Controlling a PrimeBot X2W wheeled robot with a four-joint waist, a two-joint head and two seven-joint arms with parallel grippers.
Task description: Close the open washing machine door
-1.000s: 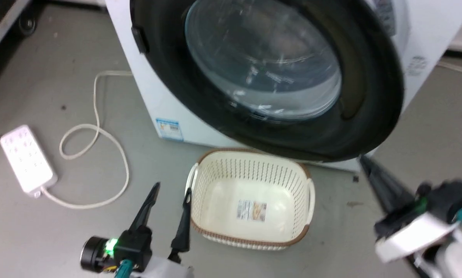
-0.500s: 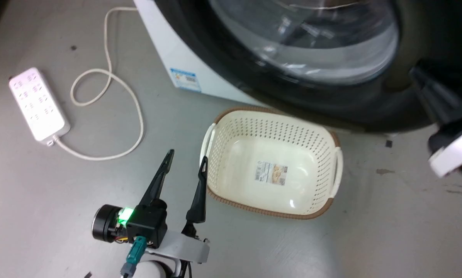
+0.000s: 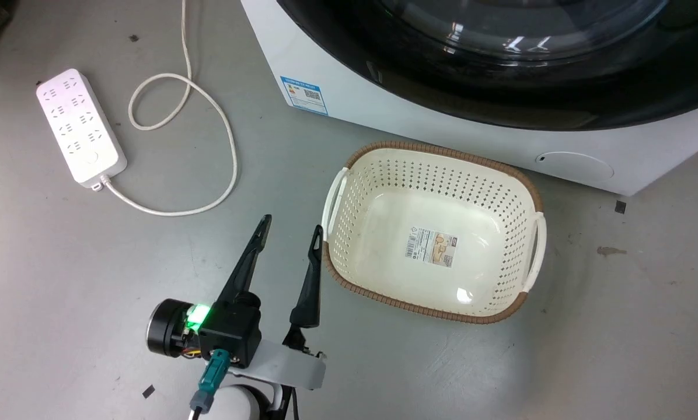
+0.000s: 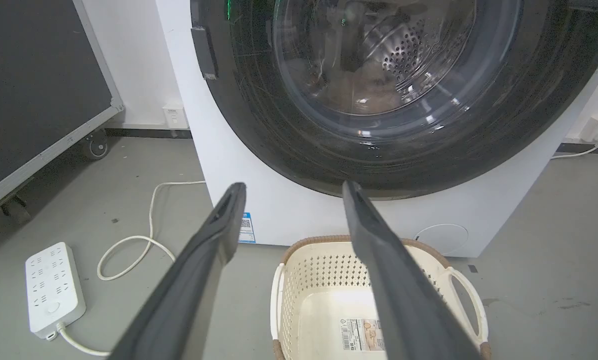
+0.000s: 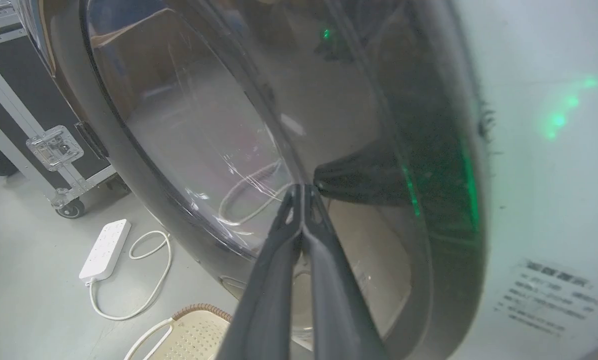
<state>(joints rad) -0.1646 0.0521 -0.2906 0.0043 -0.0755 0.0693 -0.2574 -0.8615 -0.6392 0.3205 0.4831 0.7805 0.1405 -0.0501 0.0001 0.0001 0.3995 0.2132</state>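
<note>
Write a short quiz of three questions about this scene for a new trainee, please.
1. True or false: the right gripper is shut, with its tips close to the washing machine door.
2. What lies inside the basket? A) a towel B) only a label sticker C) socks
3. Fill in the missing word: in the head view, the left gripper is ___ and holds nothing.

Key: 1 true; 2 B; 3 open.
</note>
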